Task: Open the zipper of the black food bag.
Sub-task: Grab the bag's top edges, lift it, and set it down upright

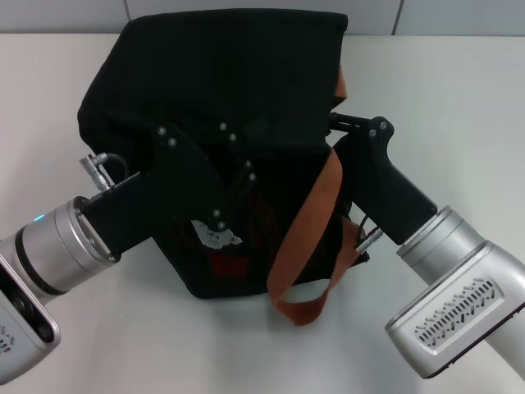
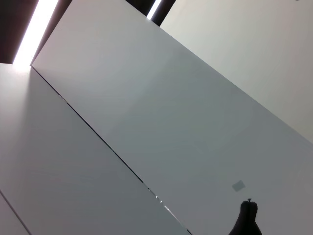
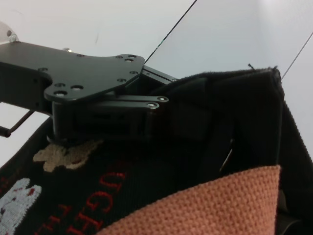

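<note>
Right arm: silver forearm is filling the head view's 4 o'clock corner, reaching up toward the centre.
Right gripper [image 1: 349, 123]: is sitting at the bag's right upper edge, near 2 o'clock; I cannot tell whether its fingers are apart or together.
Left arm: silver forearm is entering from 8 o'clock.
Left gripper [image 1: 238, 176]: black linkage is lying across the bag's front face near the centre; its fingertips are blending into the dark fabric, so I cannot tell whether they are apart or clamped.
Black food bag [image 1: 221, 74]: is sitting on the white table [image 1: 459, 98], filling the middle from 12 o'clock down past centre, its top fabric slumping.
Orange-brown handle [image 1: 308, 222]: is looping down the bag's front toward 5 o'clock.
Patches: a pale bear patch [image 3: 66, 155] and red print are showing on the bag's side in the right wrist view.
Zipper [image 3: 226, 160]: a small silver sliver is showing in a dark fold, just above the orange webbing.
Left wrist view: is facing pale panels, with only a dark tip at its edge.
</note>
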